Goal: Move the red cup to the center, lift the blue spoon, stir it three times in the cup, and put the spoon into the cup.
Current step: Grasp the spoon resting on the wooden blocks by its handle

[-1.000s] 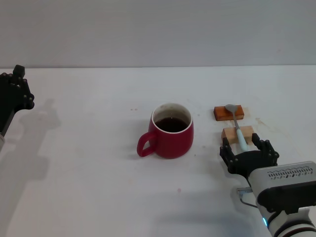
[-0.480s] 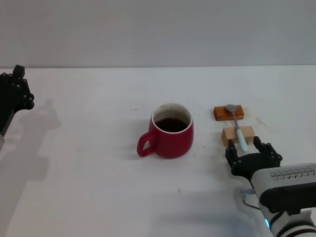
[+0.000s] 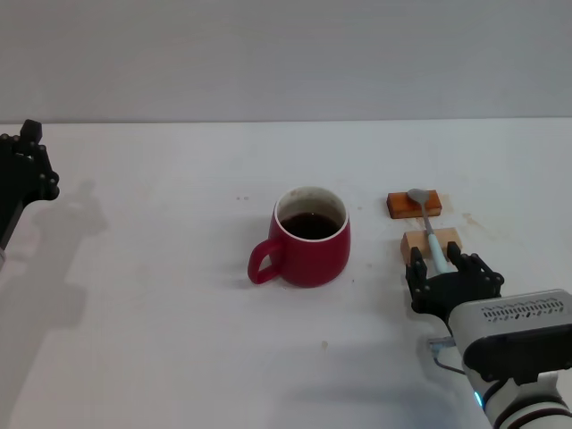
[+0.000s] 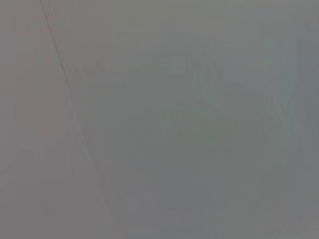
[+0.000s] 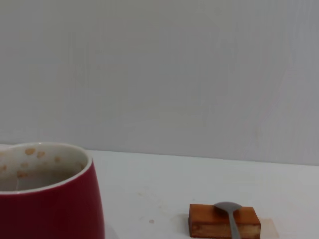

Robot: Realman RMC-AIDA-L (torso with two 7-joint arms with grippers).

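rounded glossy red cup (image 3: 310,238), pale rim

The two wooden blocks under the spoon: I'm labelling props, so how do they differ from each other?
The far wooden block is darker, reddish-brown, and looks wider and flatter; the near wooden block is paler tan and looks chunkier. The far one carries the grey bowl of the blue spoon; the near one carries its light-blue handle and sits just ahead of the right gripper. Both rest on the white table, right of the red cup.
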